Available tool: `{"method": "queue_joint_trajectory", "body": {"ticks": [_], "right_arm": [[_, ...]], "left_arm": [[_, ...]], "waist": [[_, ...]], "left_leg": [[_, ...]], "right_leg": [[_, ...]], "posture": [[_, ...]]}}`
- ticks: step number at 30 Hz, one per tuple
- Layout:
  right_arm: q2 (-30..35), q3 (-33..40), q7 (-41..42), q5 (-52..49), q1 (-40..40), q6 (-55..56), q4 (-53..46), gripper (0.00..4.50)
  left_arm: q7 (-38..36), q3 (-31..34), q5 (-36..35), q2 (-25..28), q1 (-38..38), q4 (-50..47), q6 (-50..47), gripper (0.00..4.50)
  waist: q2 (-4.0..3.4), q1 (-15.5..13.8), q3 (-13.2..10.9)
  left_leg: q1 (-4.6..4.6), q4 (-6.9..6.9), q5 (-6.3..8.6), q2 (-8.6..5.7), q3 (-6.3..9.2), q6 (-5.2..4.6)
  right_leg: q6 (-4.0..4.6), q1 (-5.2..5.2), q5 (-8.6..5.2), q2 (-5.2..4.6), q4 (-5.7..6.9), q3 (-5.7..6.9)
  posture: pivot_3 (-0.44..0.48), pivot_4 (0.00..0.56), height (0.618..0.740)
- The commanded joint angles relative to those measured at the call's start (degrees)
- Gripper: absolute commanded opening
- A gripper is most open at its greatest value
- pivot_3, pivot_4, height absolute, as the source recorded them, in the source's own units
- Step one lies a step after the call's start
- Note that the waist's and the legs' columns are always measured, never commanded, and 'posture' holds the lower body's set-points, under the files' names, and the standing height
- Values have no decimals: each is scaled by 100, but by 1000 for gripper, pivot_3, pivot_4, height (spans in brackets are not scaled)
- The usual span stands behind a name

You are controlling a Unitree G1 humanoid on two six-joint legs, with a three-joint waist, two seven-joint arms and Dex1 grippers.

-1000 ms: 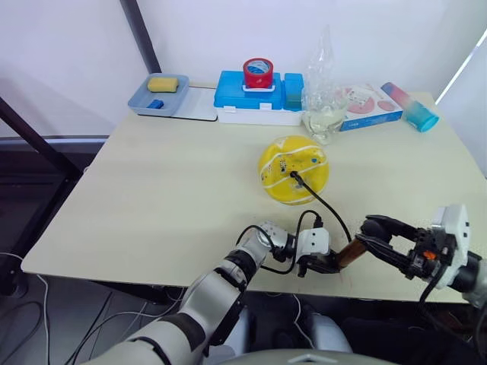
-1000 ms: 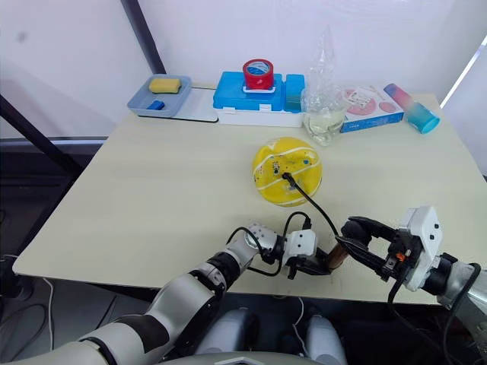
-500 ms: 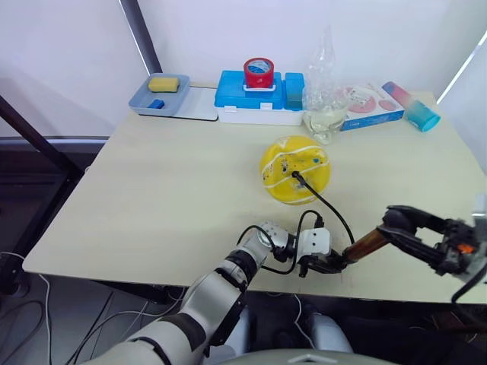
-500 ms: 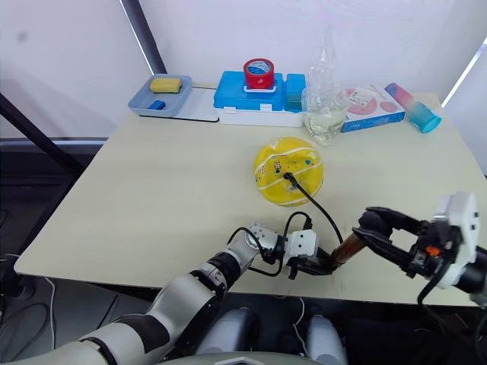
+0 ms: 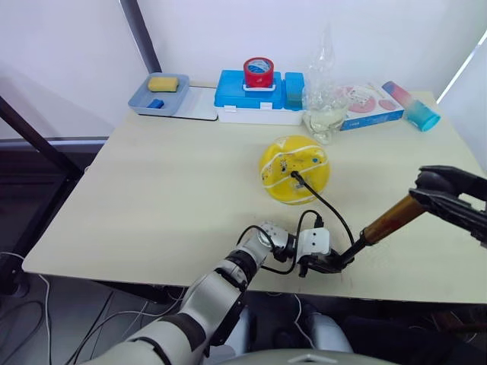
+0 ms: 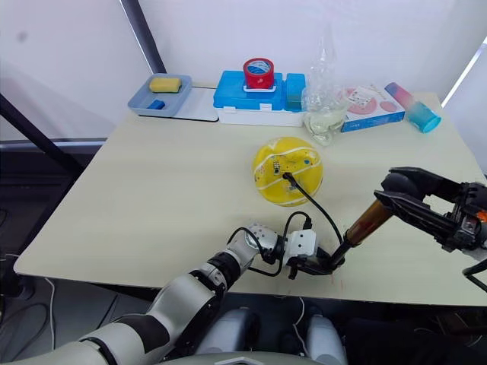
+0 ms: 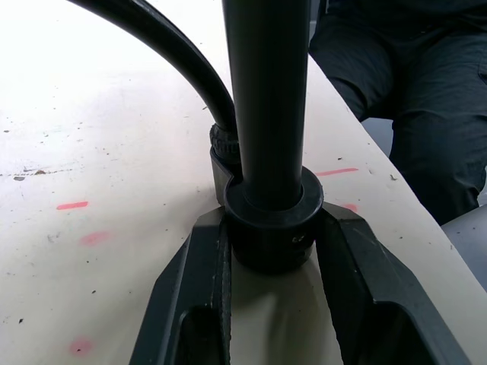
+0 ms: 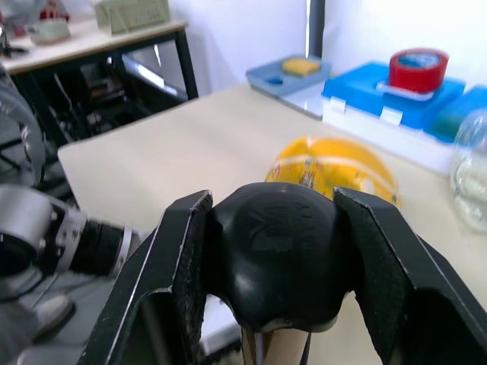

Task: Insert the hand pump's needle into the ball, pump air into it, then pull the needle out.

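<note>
Near the table's front edge our left gripper (image 5: 329, 264) clamps the pump (image 5: 384, 224) base while the right gripper (image 6: 402, 190), shut on its handle, should push straight toward that base.

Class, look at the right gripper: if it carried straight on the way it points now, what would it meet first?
Probably the ball. The right gripper, shut on the hand pump's handle, points nearly level across the table toward it; depth is hard to judge.

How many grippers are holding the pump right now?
2. The left gripper clamps the pump's black base at the table's near edge; the right gripper grips its handle end, raised toward the right.
</note>
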State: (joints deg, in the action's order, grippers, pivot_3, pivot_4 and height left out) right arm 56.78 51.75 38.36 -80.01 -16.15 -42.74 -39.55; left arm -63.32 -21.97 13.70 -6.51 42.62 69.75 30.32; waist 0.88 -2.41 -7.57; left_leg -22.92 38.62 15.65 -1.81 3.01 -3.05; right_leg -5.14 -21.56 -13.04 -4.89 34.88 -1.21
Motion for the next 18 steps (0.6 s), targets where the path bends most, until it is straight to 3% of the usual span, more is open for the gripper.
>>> {"method": "queue_joint_trajectory", "body": {"ticks": [1, 9, 18], "right_arm": [[-292, -25, -257, 250, 126, 278, -77, 2016], [-1318, -1601, 32, 1787, -217, 912, -214, 2016], [-1966, -2818, 571, 3389, -578, 1906, 278, 2016]], "left_arm": [[-57, -140, 186, 24, -88, 161, -50, 1107], [-61, -141, 188, 3, -65, 174, -100, 1107], [-55, -135, 189, -2, -42, 181, -122, 1107]], "waist": [[2, 3, 0], [21, 25, 10], [16, 22, 16]], "left_leg": [[0, 0, 0, 0, 0, 0], [12, 0, 0, 3, -1, 0], [15, 0, 0, 4, 3, 0]], "right_leg": [[0, 0, 0, 0, 0, 0], [0, 0, 0, 8, 5, -2], [1, 0, 0, 18, 6, 1]], "posture": [[0, 150, 737], [0, 150, 737], [0, 150, 737]]}}
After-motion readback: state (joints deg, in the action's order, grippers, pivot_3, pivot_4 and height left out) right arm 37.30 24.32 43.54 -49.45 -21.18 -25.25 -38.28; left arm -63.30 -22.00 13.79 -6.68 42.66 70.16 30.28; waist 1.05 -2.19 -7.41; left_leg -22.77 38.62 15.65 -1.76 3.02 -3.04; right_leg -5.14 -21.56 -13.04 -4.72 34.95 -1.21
